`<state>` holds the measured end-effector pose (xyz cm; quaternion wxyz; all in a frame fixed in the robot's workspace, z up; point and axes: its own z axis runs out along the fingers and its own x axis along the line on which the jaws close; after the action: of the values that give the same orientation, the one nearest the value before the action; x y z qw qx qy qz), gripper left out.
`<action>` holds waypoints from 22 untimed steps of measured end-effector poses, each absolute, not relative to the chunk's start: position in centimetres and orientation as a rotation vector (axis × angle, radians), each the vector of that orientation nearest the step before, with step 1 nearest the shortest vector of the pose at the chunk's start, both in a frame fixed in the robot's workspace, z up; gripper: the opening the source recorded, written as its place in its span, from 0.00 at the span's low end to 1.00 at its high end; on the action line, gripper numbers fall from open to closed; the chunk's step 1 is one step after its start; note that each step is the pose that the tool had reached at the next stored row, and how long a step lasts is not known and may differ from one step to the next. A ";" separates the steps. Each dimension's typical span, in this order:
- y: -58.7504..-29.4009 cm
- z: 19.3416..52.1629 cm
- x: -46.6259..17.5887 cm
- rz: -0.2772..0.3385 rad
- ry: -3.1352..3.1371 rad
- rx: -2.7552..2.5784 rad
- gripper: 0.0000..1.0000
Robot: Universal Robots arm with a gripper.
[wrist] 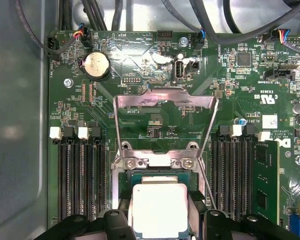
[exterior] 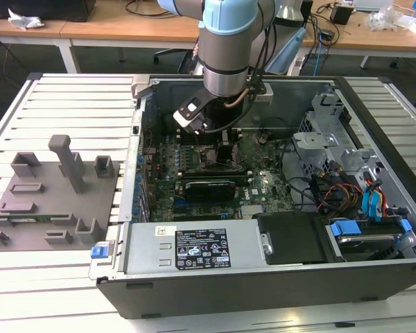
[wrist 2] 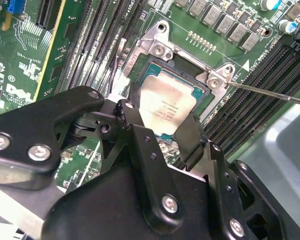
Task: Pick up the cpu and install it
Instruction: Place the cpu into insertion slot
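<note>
The cpu (wrist 2: pixel 167 105), a small square chip with a shiny silver top and a thin green rim, lies over the open socket (wrist 2: pixel 200 95) on the green motherboard. My gripper (wrist 2: pixel 160 122) reaches down into the open computer case (exterior: pixel 118 270), and its black fingers (wrist 2: pixel 126 111) press against two opposite sides of the cpu. In the first wrist view the cpu (wrist: pixel 159 207) sits between the same fingers (wrist: pixel 116 220), just below the raised metal load plate (wrist: pixel 165 100). The exterior view shows the gripper (exterior: pixel 201 130) low over the board.
The thin socket lever (wrist 2: pixel 270 92) sticks out sideways. Memory slots (wrist: pixel 82 175) flank the socket on both sides. A grey tray (exterior: pixel 48 201) with plastic blocks lies at the exterior view's left. A power supply (exterior: pixel 194 246) and drive cage with cables (exterior: pixel 333 159) crowd the case.
</note>
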<state>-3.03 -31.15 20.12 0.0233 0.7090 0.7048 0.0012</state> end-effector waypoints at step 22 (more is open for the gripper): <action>-31.2 20.1 -3.0 0.003 2.166 2.210 0.66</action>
<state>-3.04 -31.15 20.14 0.0232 0.7140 0.6998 0.0010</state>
